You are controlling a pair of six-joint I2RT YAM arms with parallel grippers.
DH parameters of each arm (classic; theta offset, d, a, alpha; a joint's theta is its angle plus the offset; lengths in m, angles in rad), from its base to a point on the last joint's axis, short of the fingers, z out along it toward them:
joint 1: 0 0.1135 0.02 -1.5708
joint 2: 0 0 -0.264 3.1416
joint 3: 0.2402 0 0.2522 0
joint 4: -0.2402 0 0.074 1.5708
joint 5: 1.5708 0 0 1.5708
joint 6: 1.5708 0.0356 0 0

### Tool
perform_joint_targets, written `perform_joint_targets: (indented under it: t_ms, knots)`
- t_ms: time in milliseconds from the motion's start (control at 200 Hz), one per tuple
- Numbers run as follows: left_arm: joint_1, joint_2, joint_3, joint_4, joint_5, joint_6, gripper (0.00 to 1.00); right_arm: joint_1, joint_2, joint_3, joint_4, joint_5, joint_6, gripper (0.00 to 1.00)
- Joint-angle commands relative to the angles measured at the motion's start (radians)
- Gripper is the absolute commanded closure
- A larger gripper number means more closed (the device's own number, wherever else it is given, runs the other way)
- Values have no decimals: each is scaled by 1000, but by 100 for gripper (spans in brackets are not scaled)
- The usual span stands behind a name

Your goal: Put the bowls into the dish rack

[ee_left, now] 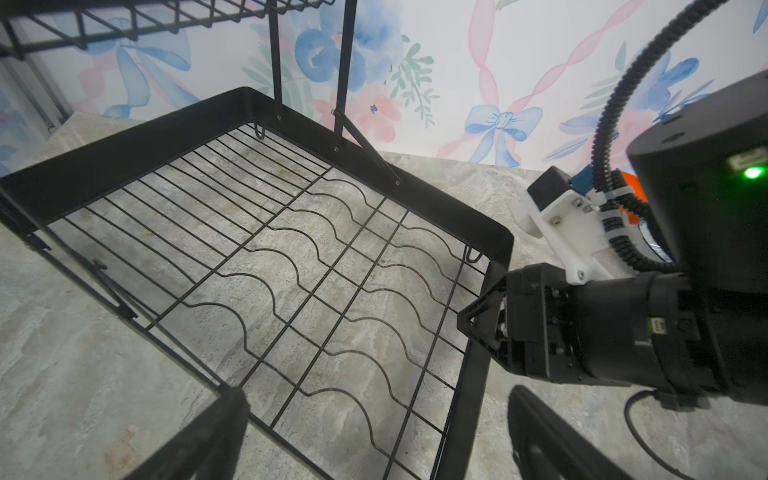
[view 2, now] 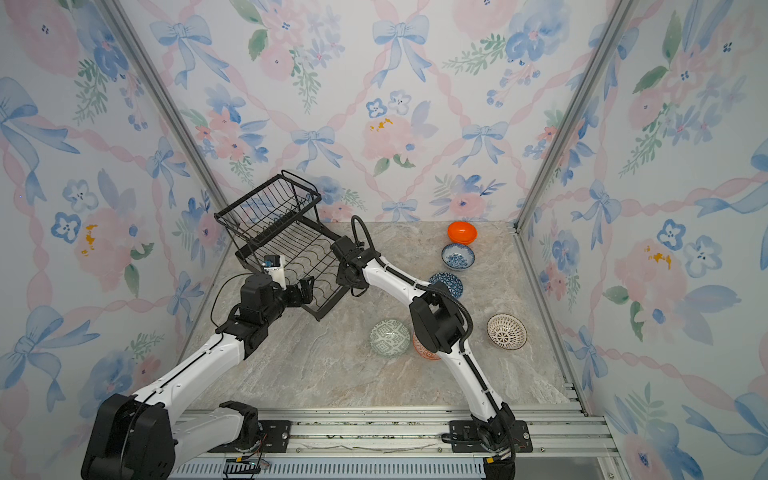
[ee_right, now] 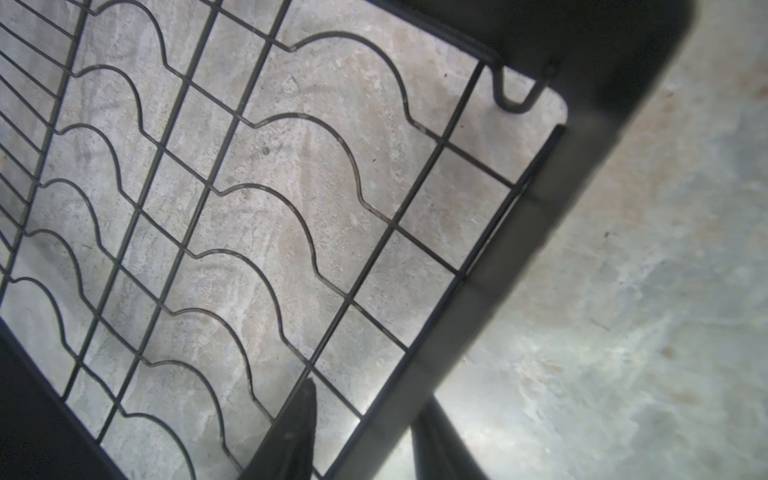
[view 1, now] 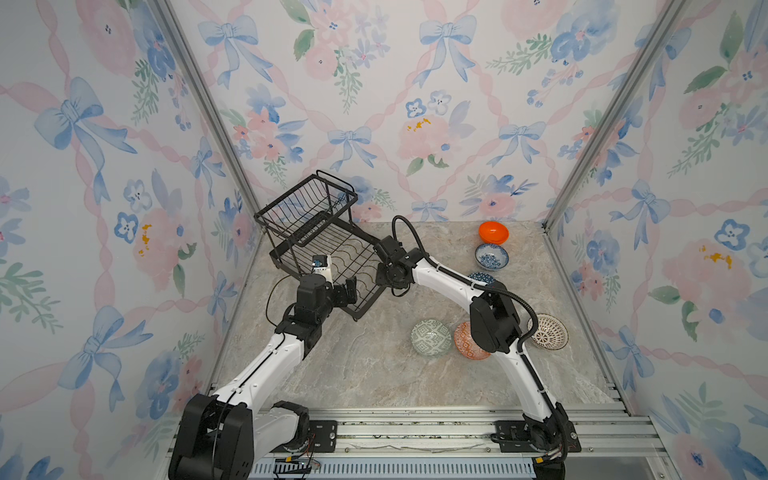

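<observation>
The black wire dish rack (view 1: 291,249) (view 2: 249,249) stands empty at the back left, slanted. My right gripper (ee_right: 365,432) straddles its right rim (ee_right: 519,249), jaws narrowed, the inner finger (ee_right: 299,424) a little apart from the rim. My left gripper (ee_left: 374,432) (view 1: 351,291) hangs open over the rack's near corner. All bowls sit on the table: orange (view 1: 493,232), blue floral (view 1: 491,256), dark-blue geometric (view 2: 446,282), grey-green (view 1: 431,337), orange-white (view 1: 465,349) partly behind my right arm, and lattice (view 1: 547,331).
Floral walls with aluminium posts close in the marble table (view 1: 374,374) on three sides. The rack's raised basket (view 1: 305,208) stands over its back half. My right arm (view 1: 490,316) stretches across the bowls towards the rack.
</observation>
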Motion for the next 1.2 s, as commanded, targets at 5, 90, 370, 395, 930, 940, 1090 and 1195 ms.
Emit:
perform_joint_targets:
  t_ms: [5, 90, 370, 395, 930, 940, 1090, 1195]
  knots:
    - [-36, 32, 65, -40, 16, 33, 2, -48, 52, 60, -152, 9, -29, 75]
    - [-60, 48, 95, -49, 5, 48, 2, -76, 56, 88, -189, 29, -31, 87]
    - [-133, 109, 176, -60, 24, 58, 2, -212, 43, 108, -213, 72, -114, 97]
    - [-141, 111, 180, -60, 24, 58, 2, -225, 39, 109, -212, 75, -135, 97]
    - [-381, 199, 308, -134, 20, 27, 2, -405, 95, 204, -160, 82, -455, 100]
    - [-384, 200, 309, -134, 17, 29, 2, -406, 99, 209, -161, 82, -458, 100]
    - [-419, 214, 312, -134, -12, 36, 2, -420, 140, 257, -138, 44, -501, 100]
    - [-430, 220, 316, -134, -39, 38, 2, -417, 160, 280, -124, 43, -553, 100]
